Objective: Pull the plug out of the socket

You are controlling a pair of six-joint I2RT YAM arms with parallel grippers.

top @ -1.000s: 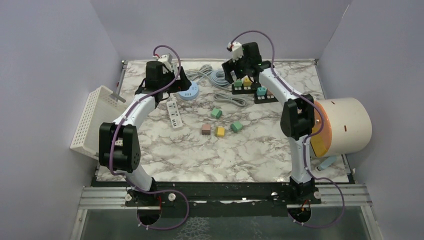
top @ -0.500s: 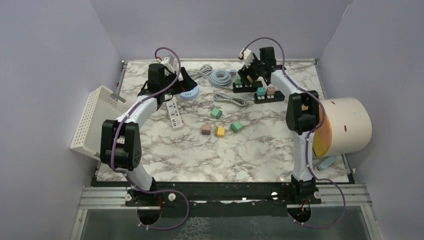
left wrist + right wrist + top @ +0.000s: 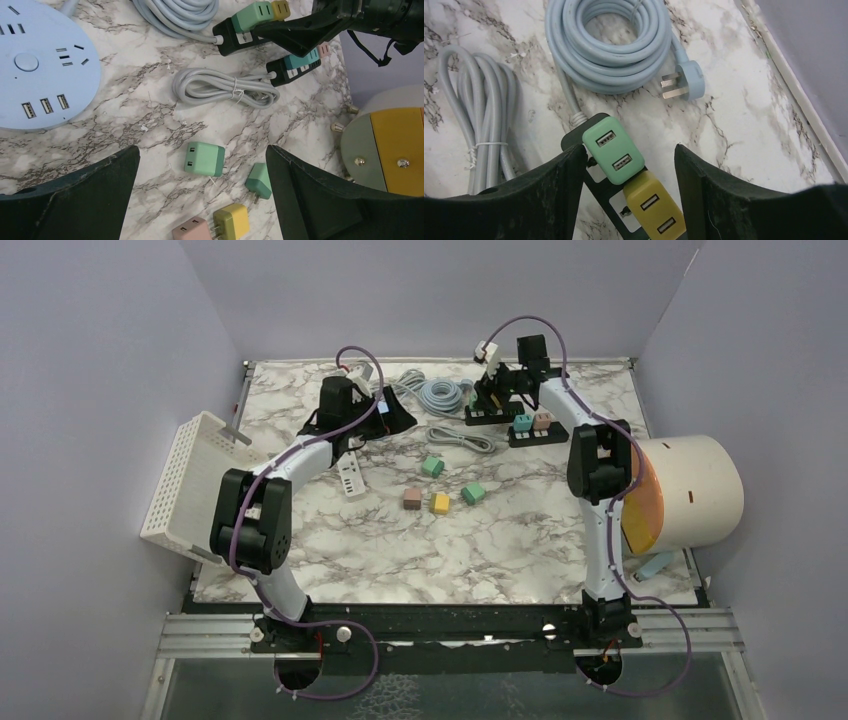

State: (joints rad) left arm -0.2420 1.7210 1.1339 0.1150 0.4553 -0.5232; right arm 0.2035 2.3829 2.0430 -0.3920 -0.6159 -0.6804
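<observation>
A black socket strip (image 3: 599, 187) lies at the back of the table with a light green plug (image 3: 614, 149) and a yellow plug (image 3: 654, 205) pushed into it. My right gripper (image 3: 626, 167) hangs just above this strip (image 3: 487, 416), open, its fingers on either side of the two plugs. The left pad is close to the green plug's edge and a gap shows on the right. A second black strip (image 3: 292, 70) holds a teal and a pink plug. My left gripper (image 3: 202, 152) is wide open and empty above loose plugs.
Loose plugs lie mid-table: green (image 3: 432, 466), pink (image 3: 411, 499), yellow (image 3: 440, 503), green (image 3: 473, 493). A round blue socket hub (image 3: 35, 65), a white strip (image 3: 348, 470), a coiled cable (image 3: 609, 45) and a tied cable (image 3: 225, 90) are nearby. A white basket (image 3: 185, 475) stands left, a cylinder (image 3: 690, 490) right.
My right gripper has come down over the back strip and its jaws have narrowed around the green and yellow plugs. My left arm has swung to the right, over the blue hub.
</observation>
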